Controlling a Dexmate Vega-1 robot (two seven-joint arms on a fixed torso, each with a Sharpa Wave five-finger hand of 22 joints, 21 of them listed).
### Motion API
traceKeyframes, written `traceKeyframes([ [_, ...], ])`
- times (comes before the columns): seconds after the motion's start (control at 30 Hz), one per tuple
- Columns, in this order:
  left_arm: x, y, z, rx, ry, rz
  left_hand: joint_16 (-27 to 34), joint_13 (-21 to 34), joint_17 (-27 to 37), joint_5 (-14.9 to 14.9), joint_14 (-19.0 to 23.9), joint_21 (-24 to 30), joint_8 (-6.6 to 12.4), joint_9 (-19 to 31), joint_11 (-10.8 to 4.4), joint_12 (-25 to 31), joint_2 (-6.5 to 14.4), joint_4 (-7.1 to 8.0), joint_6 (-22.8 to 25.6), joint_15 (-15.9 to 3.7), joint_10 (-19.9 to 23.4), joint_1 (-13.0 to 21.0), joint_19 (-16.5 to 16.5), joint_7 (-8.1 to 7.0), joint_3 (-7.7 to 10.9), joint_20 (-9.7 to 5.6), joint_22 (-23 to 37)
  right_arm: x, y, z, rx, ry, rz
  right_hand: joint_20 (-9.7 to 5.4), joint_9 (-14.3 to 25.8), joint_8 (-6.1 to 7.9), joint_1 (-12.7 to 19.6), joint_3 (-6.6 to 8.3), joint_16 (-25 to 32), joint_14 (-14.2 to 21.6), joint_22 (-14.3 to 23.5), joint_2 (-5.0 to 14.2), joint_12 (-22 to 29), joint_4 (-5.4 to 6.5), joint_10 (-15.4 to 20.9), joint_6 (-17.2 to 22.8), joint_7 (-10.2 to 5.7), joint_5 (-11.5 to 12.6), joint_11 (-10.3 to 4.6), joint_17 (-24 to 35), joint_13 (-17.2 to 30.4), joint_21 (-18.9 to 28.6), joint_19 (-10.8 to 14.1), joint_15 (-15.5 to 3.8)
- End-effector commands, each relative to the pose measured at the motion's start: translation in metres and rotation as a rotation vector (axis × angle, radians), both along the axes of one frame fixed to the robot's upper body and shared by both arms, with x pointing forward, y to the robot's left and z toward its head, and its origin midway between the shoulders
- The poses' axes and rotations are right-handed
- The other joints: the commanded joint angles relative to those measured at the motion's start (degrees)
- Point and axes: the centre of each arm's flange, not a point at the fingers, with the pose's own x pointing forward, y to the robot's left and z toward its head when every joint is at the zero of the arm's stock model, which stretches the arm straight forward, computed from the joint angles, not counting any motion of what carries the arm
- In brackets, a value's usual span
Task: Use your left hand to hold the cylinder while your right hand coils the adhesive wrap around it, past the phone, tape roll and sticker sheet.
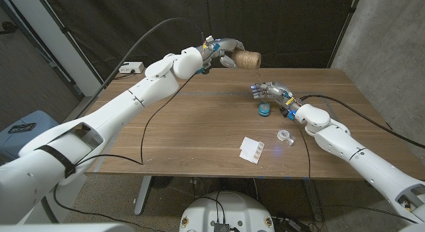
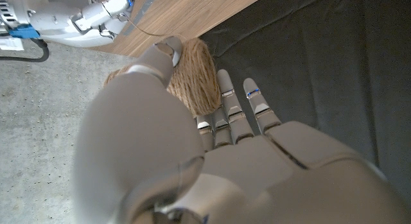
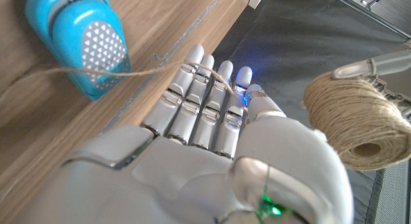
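My left hand (image 1: 222, 49) (image 2: 225, 153) holds a cylinder wound with brown twine (image 1: 247, 59) (image 2: 196, 73) (image 3: 353, 118) in the air above the table's far edge. My right hand (image 1: 271, 92) (image 3: 205, 121) hovers low over the table's right middle, fingers straight and close together. A thin twine strand (image 3: 128, 73) crosses its fingers and appears pinched at the thumb side. In the left wrist view the strand (image 2: 144, 30) runs in a slack curve from the right hand (image 2: 96, 18) to the cylinder. A small blue device (image 1: 264, 110) (image 3: 80, 38) lies just under the right hand.
A clear tape roll (image 1: 285, 135) and a white sticker sheet (image 1: 252, 149) lie on the wooden table (image 1: 186, 132) near my right forearm. A black cable (image 1: 149, 135) hangs from the left arm across the table. A white box (image 1: 131, 68) sits behind the far left corner.
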Motion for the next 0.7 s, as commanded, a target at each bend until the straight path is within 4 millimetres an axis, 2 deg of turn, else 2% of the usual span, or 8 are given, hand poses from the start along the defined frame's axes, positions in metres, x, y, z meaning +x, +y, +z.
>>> traceKeyframes([
  [0.03, 0.009, 0.001, 0.007, -0.021, -0.008, 0.02, -0.2, 0.7, 0.2, 0.4, 0.3, 0.4, 16.8, 0.6, -5.28, 0.5, 3.7, 1.19, 7.3, -0.07, 5.9, 1.8, -0.2, -3.43, 0.94, 0.06, 0.2, -0.001, 0.012, -0.003, -0.031, 0.011, 0.029, -5.13, 0.3, -0.12, 0.8, 0.14, -0.3, 0.6, 0.2, -0.05, -0.2, 0.51, 0.3, 0.6, 0.0, 0.0, -0.07, 0.3, 0.2, 0.4, -0.2, -7.86],
  [0.7, 0.021, -0.006, 0.015, -0.052, -0.036, 0.05, -0.1, 0.8, 0.4, 0.5, 0.3, 0.6, 16.91, 0.6, -5.25, 0.6, 3.7, 1.2, 7.2, 0.04, 6.0, 1.7, -0.2, -3.33, 0.81, 0.11, 0.2, -0.008, 0.022, -0.01, -0.076, 0.015, 0.05, -5.07, 0.3, -0.24, 0.9, 0.1, -0.5, 0.5, 0.2, -0.13, -0.4, 0.5, 0.5, 0.8, 0.1, 0.0, 0.02, 0.3, 0.3, 0.5, -0.4, -7.87],
])
